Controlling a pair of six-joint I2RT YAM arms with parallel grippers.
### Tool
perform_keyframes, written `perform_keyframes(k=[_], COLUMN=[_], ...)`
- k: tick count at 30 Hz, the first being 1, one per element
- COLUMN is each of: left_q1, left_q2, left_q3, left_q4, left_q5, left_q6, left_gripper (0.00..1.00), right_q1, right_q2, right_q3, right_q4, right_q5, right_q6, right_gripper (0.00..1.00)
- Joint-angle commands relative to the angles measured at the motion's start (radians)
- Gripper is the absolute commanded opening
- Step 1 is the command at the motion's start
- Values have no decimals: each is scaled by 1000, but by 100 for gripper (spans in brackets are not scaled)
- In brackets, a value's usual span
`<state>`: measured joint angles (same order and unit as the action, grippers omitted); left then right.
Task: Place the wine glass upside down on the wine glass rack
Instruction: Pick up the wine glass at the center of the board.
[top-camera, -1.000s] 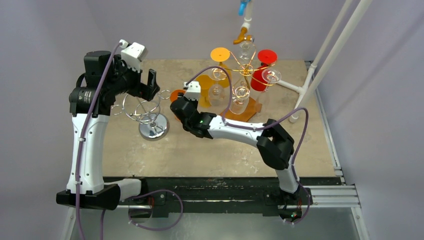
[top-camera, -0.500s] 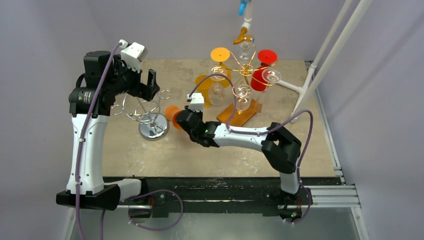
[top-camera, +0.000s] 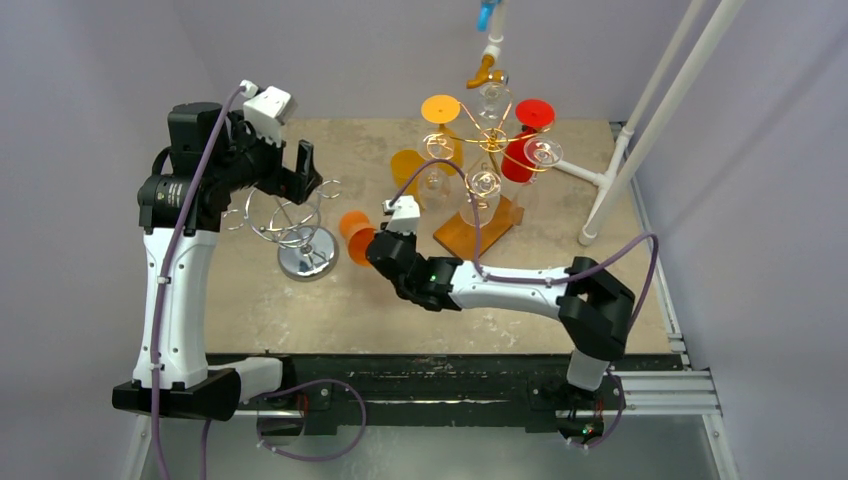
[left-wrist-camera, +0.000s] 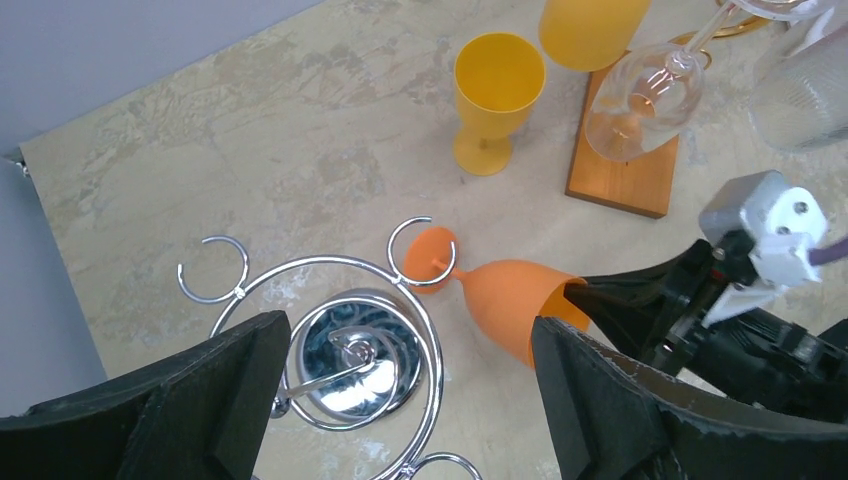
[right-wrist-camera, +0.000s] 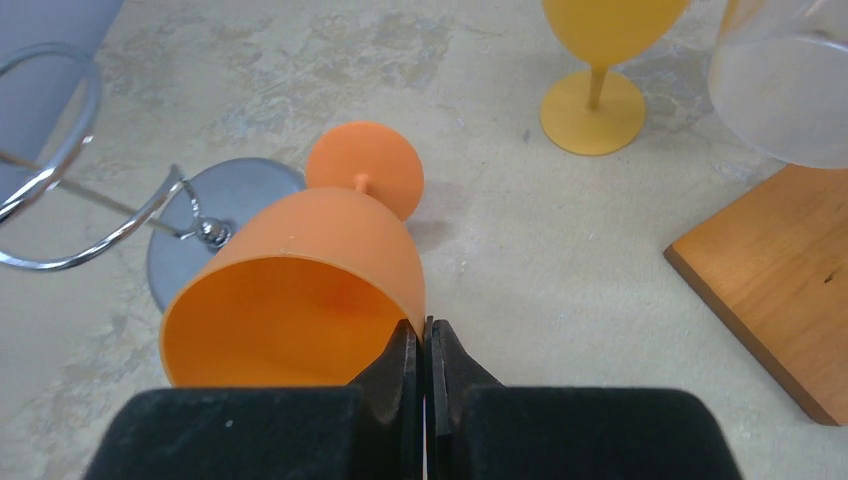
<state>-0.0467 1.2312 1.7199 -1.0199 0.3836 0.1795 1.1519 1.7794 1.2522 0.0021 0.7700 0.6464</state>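
Fingers of the right end effector are pressed tight on the rim of the orange wine glass, so this end effector is closed and gripping the glass. The glass is tipped over on its side. Its open mouth faces the end effector and its round foot points away, toward the silver rack. The foot is near one of the rack's open wire rings, but it is hard to tell if they touch. It is also hard to tell if the glass rests on the worktop or is just above it. The left end effector is held up over the silver rack with its two fingers spread wide apart, and it grips nothing. Farther back, a yellow glass stands the right way up on the worktop. Beside it is a wooden board that holds a gold rack. Clear, yellow and red glasses hang upside down on the gold rack.
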Motion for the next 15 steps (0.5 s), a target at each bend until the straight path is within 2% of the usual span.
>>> perform_keyframes(k=[1,8,15], left_q1=[2,2,2], left_q2=[-10,2,-30], left_q3=[-5,10,28], left_q4=[-29,-82,-181], left_q5=[45,138,204], left_q6=[-13,11,88], left_gripper=[100,100,100], right_q1=[82,175,305], right_q2=[-148,-414,-635], right_q3=[-54,-184,-206], right_q4=[68,9,-155], right_q5=[88,128,207], right_q6=[-41,-59,-87], right_gripper=[0,0,0])
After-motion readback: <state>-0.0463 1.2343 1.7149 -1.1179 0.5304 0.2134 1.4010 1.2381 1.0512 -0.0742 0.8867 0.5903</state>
